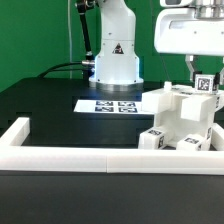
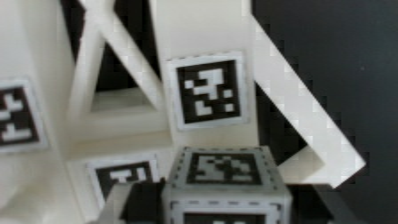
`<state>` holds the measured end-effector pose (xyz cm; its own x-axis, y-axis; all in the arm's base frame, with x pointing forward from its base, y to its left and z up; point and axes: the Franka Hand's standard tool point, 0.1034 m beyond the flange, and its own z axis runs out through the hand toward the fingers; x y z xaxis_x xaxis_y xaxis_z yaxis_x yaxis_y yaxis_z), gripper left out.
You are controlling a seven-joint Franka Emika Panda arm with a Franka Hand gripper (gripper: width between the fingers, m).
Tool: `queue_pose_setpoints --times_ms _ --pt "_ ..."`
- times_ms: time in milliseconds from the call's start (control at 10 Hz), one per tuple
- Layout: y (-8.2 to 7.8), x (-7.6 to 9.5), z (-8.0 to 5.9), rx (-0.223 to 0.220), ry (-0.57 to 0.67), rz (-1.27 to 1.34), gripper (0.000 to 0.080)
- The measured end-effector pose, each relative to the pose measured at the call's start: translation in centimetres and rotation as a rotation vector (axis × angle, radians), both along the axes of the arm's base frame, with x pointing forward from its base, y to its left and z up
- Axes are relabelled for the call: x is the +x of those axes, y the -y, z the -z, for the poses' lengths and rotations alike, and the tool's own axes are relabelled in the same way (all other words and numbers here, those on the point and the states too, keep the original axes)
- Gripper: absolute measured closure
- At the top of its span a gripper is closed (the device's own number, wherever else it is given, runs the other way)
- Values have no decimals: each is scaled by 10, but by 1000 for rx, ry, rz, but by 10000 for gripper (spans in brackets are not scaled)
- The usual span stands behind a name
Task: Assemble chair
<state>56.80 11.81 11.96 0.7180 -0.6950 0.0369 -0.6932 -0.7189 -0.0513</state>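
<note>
The partly built white chair (image 1: 183, 116) stands on the black table at the exterior view's right, with black-and-white tags on its blocks. My gripper (image 1: 203, 76) hangs just above its far right corner, shut on a short white square bar (image 1: 205, 84) that bears a tag. In the wrist view the bar (image 2: 222, 168) fills the space between my dark fingers (image 2: 150, 203), tag face towards the camera. Behind it are the chair's upright panel with a tag (image 2: 210, 90) and slanted white struts (image 2: 285, 95). Whether the bar touches the chair I cannot tell.
The marker board (image 1: 108, 105) lies flat in front of the arm's white base (image 1: 115, 55). A low white border rail (image 1: 95, 156) runs along the table's front and turns back at the exterior view's left (image 1: 14, 134). The chair's tagged feet stand by the rail.
</note>
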Motion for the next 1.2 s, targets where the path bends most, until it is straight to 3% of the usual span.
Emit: queue_pose_setpoints --times_ms 100,300,400,1200 --pt "0 0 0 1 0 12 511" --pt "1 0 0 -3 0 -33 257" --pt "2 0 1 -10 0 -104 183" --pt "8 8 -1 -78 37 -810 150"
